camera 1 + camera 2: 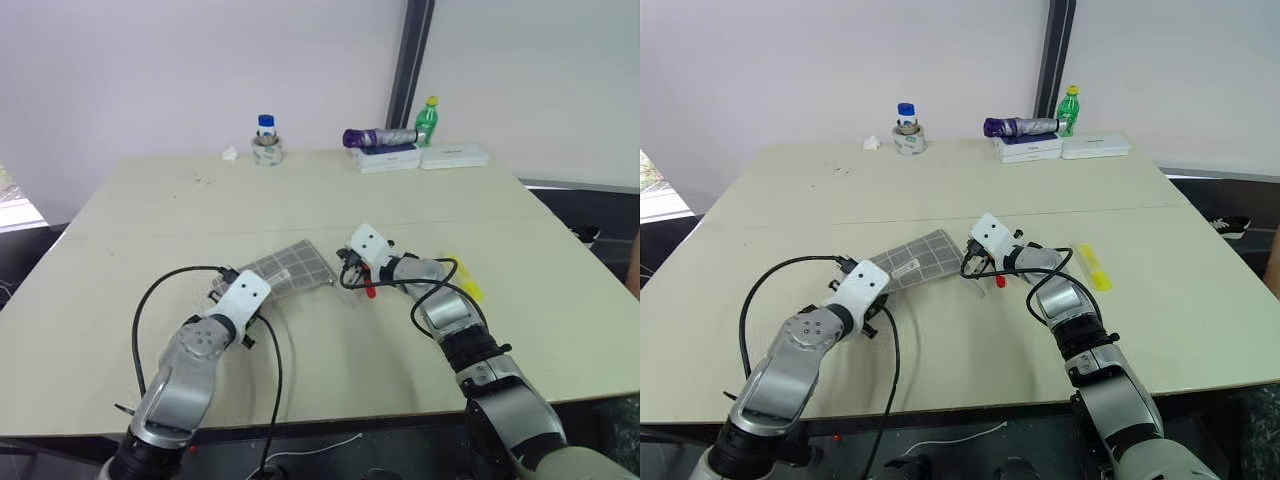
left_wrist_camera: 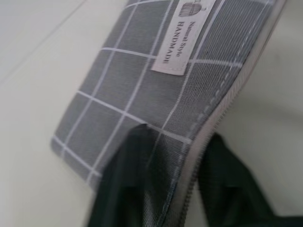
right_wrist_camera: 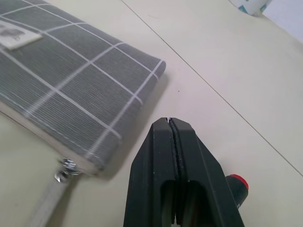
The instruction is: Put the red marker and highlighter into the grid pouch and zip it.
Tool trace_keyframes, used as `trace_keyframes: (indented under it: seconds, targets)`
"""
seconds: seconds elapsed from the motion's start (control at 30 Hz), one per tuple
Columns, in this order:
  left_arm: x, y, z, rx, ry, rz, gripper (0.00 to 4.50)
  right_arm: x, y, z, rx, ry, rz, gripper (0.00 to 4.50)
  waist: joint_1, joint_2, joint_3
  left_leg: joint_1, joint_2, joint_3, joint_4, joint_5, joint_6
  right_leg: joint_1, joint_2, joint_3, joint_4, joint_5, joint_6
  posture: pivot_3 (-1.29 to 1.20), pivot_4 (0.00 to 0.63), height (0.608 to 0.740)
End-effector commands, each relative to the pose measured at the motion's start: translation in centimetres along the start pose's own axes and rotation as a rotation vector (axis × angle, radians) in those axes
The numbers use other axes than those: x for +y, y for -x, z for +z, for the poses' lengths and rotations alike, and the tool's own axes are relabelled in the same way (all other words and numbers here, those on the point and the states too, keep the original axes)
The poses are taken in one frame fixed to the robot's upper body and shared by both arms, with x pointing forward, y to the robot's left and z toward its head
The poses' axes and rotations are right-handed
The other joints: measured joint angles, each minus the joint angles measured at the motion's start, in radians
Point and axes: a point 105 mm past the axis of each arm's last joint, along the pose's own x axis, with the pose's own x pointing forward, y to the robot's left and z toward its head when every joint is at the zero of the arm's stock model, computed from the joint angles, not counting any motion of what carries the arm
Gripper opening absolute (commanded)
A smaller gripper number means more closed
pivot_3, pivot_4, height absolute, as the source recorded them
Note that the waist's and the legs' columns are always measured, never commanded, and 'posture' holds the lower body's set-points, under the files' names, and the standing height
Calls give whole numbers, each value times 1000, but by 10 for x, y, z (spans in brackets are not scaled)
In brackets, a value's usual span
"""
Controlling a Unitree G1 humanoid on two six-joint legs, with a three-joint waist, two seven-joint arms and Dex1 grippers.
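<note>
The grid pouch [image 1: 292, 266] lies flat in the middle of the table, label up, its zipper pull [image 3: 64, 170] at the end facing my right gripper. My left gripper [image 2: 179, 135] is at the pouch's near left end, its two fingers standing apart on either side of the zipper edge. My right gripper [image 3: 169, 120] is shut with nothing between its fingers, just off the pouch's right end. The red marker [image 3: 236, 182] lies on the table right beside those fingers, mostly hidden; its red end [image 1: 370, 292] shows below the gripper. The yellow highlighter [image 1: 468, 282] lies further right.
At the table's far edge stand a tape roll with a small bottle [image 1: 266, 148], a purple object [image 1: 378, 137], a green bottle [image 1: 428, 120] and white boxes [image 1: 422, 158]. Black cables loop beside both forearms.
</note>
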Motion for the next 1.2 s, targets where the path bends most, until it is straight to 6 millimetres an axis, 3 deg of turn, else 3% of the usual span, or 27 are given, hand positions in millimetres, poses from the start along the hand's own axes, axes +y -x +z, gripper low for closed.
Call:
trace_keyframes:
  seconds: [0.03, 0.2, 0.4, 0.5, 0.53, 0.57, 0.77, 1.03, 1.2]
  targets:
    - [-1, 17, 29, -184, -68, -111, 3010, 0, 2, 19, -68, 15, -3, 0, -1, 0, 0, 0, 0, 0, 0, 0, 0, 0, 0, 0, 0, 0, 0, 0, 150, 737]
    - [2, 39, 25, -282, -137, -253, 3010, 0, 2, 20, -70, 13, -2, 0, -2, 0, 0, 0, 1, 0, -1, 0, 0, 0, 0, 0, -1, 0, 0, 0, 150, 737]
    - [33, 51, 3, -287, -154, -243, 3010, -1, 3, 23, -77, 14, -5, 0, 1, 0, 0, 0, 1, 0, -1, 0, 0, 0, -1, 0, -2, 0, 0, 0, 150, 737]
    - [44, 57, -13, -256, -240, -247, 3799, -1, 3, 23, -78, 13, -6, 0, 0, 0, 0, 0, 1, 0, -1, 0, 0, 0, -1, 0, -2, 0, -1, 0, 150, 737]
    - [48, 57, -16, -249, -278, -238, 4287, -1, 4, 23, -79, 12, -6, 0, 0, 0, 0, 0, 1, 0, -2, 0, 0, 0, -1, 0, -2, 0, -1, 0, 150, 737]
    - [53, 57, -19, -240, -338, -221, 4421, 0, 4, 22, -79, 11, -5, 0, 0, 0, 0, 0, 2, 0, -2, 0, 0, 0, -1, 0, -2, 0, -1, 0, 150, 737]
    - [75, 49, -34, -241, -572, -145, 4421, 3, 2, 23, -79, 8, -1, 0, 1, 0, 0, 0, 1, 0, -2, 0, 0, 0, -1, 0, -2, 0, -1, 0, 150, 737]
    - [68, 28, -41, -321, -742, -182, 4421, 5, -5, 28, -83, 9, 5, 0, 0, 0, 0, 0, 1, 0, -2, 0, 0, -1, -1, 0, -2, 0, 0, 0, 150, 737]
    - [66, 14, -40, -368, -860, -166, 4421, 3, -15, 22, -28, 2, 5, 0, -1, 0, 0, 0, 0, 1, -2, 0, 0, -1, 0, 0, -1, 0, 0, 0, 150, 737]
